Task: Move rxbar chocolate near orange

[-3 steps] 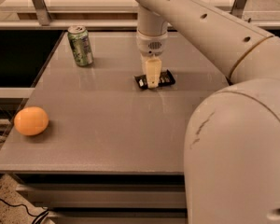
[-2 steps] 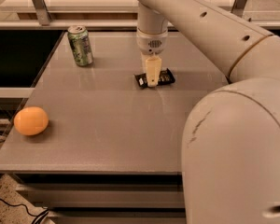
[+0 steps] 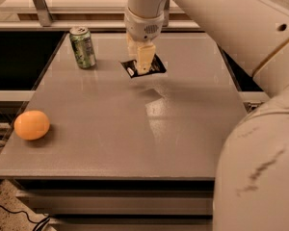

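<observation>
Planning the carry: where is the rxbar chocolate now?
In the camera view, the rxbar chocolate is at the far middle of the table, under the gripper, right of the green can.

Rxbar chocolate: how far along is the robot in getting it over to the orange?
Done: the gripper has its jaws clamped on the rxbar chocolate at the far side of the table. In hand: the bar seems lifted, with a shadow beneath it. Left: carry it to the orange at the near left edge and set it down.
</observation>
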`<act>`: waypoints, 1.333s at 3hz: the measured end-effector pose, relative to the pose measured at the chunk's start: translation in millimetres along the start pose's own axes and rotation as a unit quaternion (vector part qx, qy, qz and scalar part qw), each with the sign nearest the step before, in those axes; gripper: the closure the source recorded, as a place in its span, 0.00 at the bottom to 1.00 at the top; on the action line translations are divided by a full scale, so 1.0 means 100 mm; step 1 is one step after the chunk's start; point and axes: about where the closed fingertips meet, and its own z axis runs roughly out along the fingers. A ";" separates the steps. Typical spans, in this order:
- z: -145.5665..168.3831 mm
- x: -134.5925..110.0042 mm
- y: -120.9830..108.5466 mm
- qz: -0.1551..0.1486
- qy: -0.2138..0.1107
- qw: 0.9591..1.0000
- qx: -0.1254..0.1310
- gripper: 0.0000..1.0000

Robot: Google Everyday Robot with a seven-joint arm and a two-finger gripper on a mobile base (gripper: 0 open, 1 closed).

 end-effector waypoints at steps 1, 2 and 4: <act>-0.24 -0.44 0.00 -0.073 -0.029 0.997 0.021 1.00; -0.24 -0.44 0.00 -0.073 -0.029 0.997 0.021 1.00; -0.02 -0.97 -0.07 -0.162 -0.041 0.986 -0.006 1.00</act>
